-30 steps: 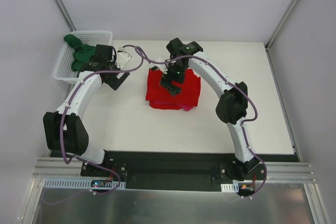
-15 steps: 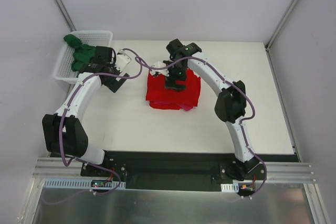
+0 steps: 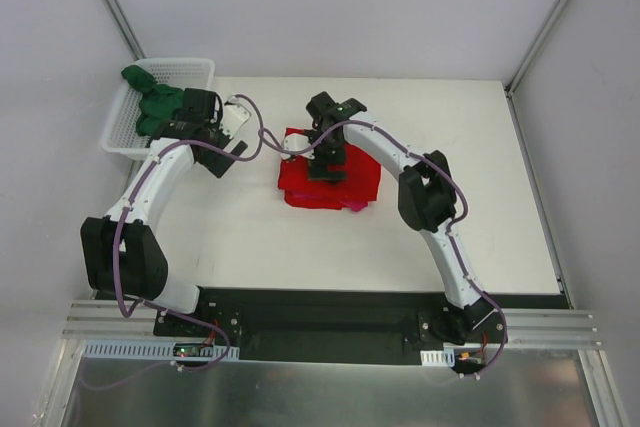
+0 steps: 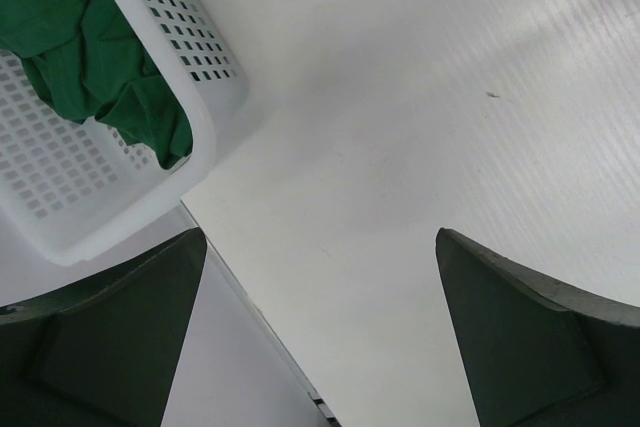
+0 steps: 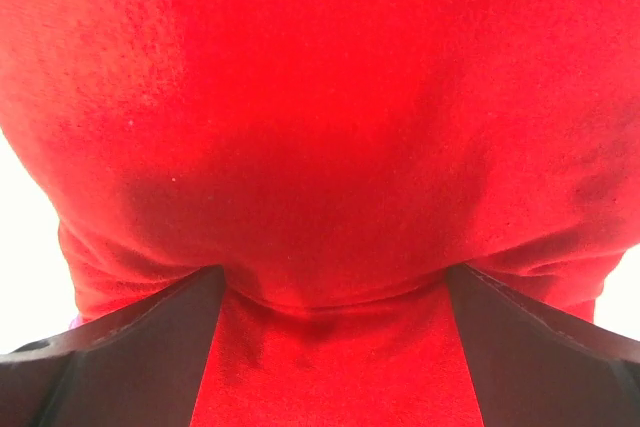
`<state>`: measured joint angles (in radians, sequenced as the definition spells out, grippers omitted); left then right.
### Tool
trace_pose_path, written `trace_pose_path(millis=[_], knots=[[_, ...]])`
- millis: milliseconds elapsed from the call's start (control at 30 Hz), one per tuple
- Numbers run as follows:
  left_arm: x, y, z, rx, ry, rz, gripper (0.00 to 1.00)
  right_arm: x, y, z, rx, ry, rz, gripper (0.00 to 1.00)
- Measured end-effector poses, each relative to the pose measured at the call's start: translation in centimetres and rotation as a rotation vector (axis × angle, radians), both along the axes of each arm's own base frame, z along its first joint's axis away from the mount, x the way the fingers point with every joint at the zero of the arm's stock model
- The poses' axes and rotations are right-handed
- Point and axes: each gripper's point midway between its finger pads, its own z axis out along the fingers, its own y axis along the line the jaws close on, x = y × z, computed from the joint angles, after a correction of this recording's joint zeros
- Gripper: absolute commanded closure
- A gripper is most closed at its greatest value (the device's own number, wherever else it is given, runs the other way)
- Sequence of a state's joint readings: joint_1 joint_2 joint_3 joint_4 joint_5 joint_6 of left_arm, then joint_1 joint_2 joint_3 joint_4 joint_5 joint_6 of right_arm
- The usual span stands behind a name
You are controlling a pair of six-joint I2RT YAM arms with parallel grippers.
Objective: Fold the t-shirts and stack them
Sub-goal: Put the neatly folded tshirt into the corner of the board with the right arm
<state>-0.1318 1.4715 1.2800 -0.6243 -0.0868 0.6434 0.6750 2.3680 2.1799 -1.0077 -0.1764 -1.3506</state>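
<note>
A white mesh basket (image 3: 190,72) sits at the white table's (image 3: 480,197) far-left corner.

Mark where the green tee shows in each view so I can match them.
Top: green tee upper left, heaped in the basket.
Left wrist: top-left corner, inside the basket.
Right wrist: not in it; the red tee fills it.
Landmark: the white basket, in the top and left wrist views; the right wrist shares none.

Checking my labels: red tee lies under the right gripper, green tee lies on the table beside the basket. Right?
Not quite. The green tee lies in the basket, not beside it; the left wrist view shows it. The red tee does lie under the right gripper.
</note>
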Motion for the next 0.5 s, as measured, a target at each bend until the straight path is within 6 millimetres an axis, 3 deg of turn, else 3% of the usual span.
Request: trace_pose_path(millis=[300, 500], knots=[[0.1, -0.6, 0.0, -0.001, 0.002, -0.018, 0.0, 0.9, -0.4, 0.8, -0.028, -0.059, 0.044, 0.04], [0.6, -1.3, 0.6, -0.011, -0.015, -0.033, 0.01, 3.7, -1.6, 3.3, -0.046, -0.195, -0.006, 0.04]])
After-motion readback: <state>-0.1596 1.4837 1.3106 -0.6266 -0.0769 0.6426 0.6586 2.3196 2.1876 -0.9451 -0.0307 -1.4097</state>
